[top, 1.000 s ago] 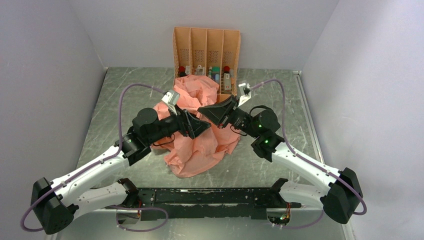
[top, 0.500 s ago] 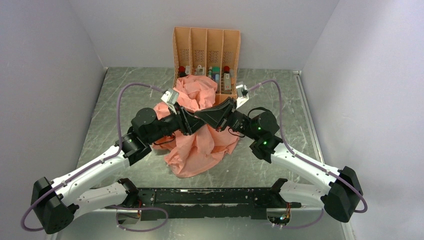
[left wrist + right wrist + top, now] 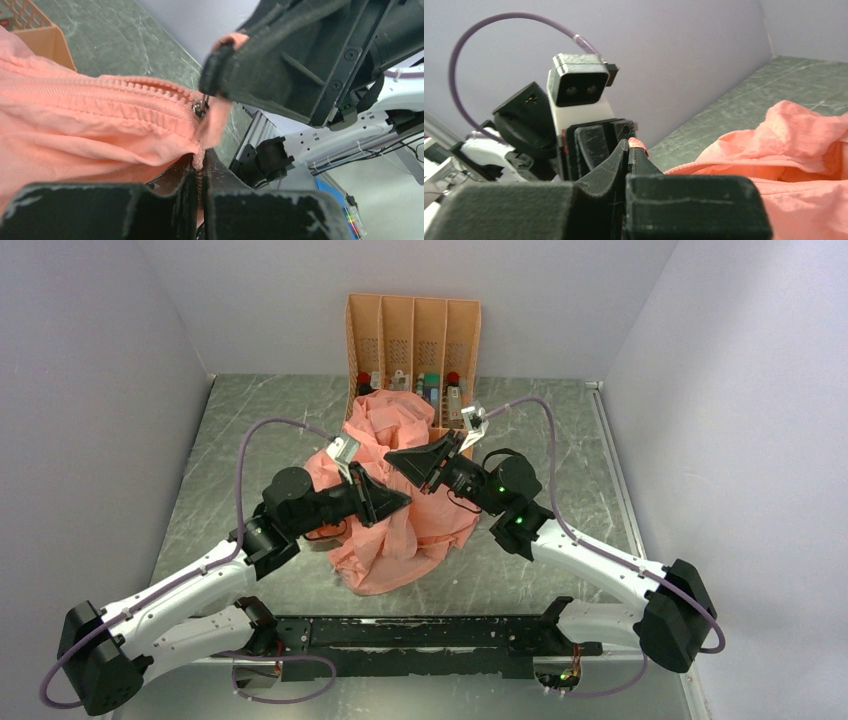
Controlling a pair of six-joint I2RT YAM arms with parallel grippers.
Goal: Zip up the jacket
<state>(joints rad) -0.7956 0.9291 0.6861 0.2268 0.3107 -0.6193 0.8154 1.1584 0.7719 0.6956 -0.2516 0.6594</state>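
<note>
Two closed grips hold the jacket, heaped before the orange rack — left gripper anchoring below the slider, right gripper on its pull; next, likely, draw it along the teeth.

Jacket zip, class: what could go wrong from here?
The right fingers pinch only a small pink bit by the slider; it may slip out when pulled. Thin fabric of the jacket bunches beside the zip teeth and could jam the slider. The left fingers sit very close; the two might collide.
</note>
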